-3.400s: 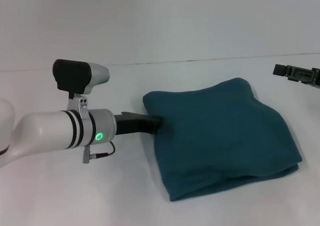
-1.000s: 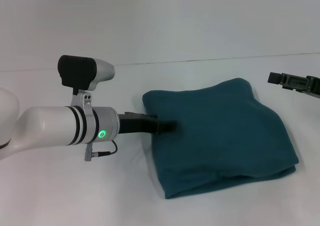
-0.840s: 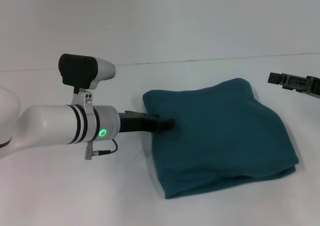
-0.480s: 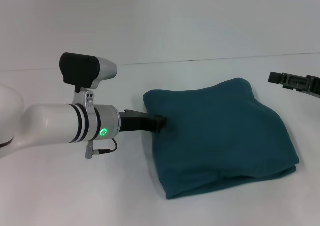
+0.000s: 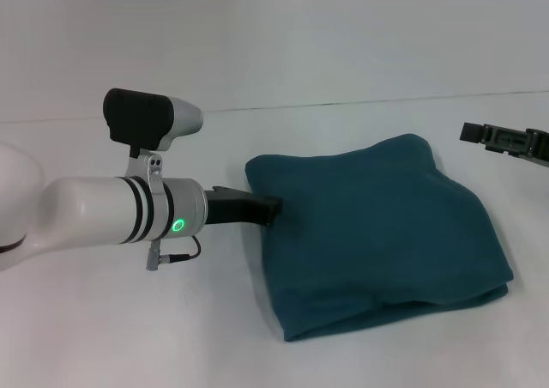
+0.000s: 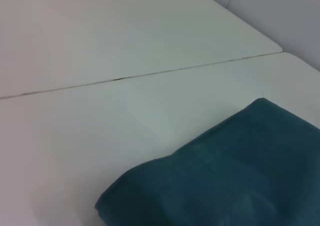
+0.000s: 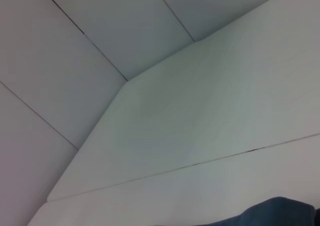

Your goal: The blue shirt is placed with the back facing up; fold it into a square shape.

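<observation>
White and plain, the surface (image 5: 129, 336) carries the blue shirt (image 5: 377, 233), which lies folded into a thick, nearly square bundle a little to the right of the middle, with rounded far corners and layered edges at the near side. The left hand (image 5: 273, 211) comes in from the left and touches the left edge of the bundle, but I cannot tell how wide its fingers stand. The right hand (image 5: 506, 141) hangs apart at the right edge, and its fingers also cannot be judged.
</observation>
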`<state>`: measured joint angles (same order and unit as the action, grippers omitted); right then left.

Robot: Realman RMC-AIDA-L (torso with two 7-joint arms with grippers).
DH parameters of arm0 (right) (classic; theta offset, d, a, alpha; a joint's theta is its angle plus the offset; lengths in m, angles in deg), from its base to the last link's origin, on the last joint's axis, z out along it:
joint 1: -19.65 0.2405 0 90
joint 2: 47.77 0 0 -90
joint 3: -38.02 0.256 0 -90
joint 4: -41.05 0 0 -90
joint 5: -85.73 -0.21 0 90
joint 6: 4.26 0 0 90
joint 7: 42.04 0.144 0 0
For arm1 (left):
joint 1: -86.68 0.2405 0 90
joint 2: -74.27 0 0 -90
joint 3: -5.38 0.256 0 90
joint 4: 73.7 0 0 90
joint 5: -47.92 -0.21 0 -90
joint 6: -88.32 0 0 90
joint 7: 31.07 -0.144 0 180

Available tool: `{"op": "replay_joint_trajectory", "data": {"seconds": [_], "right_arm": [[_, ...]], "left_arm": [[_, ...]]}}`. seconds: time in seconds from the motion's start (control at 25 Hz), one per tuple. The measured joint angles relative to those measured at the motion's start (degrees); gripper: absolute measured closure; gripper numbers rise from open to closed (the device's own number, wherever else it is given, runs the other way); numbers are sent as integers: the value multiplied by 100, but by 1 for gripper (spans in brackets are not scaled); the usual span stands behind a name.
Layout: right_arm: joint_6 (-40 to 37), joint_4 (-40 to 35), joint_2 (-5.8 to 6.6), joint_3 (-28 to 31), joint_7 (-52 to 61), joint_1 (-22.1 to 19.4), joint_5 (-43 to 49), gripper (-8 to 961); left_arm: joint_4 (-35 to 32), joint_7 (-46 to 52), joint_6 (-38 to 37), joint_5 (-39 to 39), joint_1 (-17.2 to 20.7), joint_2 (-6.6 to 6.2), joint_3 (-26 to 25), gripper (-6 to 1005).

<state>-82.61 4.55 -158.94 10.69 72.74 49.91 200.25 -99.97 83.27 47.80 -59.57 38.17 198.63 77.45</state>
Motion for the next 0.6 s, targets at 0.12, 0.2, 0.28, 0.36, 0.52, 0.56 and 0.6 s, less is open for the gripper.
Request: {"op": "replay_joint_trajectory", "data": {"seconds": [0.12, 0.2, 0.28, 0.36, 0.52, 0.56, 0.6], "right_arm": [[9, 2, 0, 0, 0, 2, 0, 38], [14, 2, 0, 0, 0, 3, 0, 38], [14, 2, 0, 0, 0, 2, 0, 38], [14, 2, -4, 0, 0, -1, -3, 38], [10, 2, -14, 0, 0, 2, -6, 38], [9, 2, -17, 0, 0, 3, -6, 38], [9, 2, -19, 0, 0, 1, -6, 38]], "left_arm": [[0, 1, 31, 0, 0, -17, -31, 1000], [-6, 1, 78, 0, 0, -29, -48, 999], [-25, 1, 139, -1, 6, -38, -58, 999], [-34, 0, 200, -9, 7, -42, -64, 999], [-53, 0, 326, -58, -39, -76, -71, 999], [-58, 1, 357, -71, -54, -92, -72, 999], [-59, 2, 375, -75, -61, -110, -77, 999]]}}
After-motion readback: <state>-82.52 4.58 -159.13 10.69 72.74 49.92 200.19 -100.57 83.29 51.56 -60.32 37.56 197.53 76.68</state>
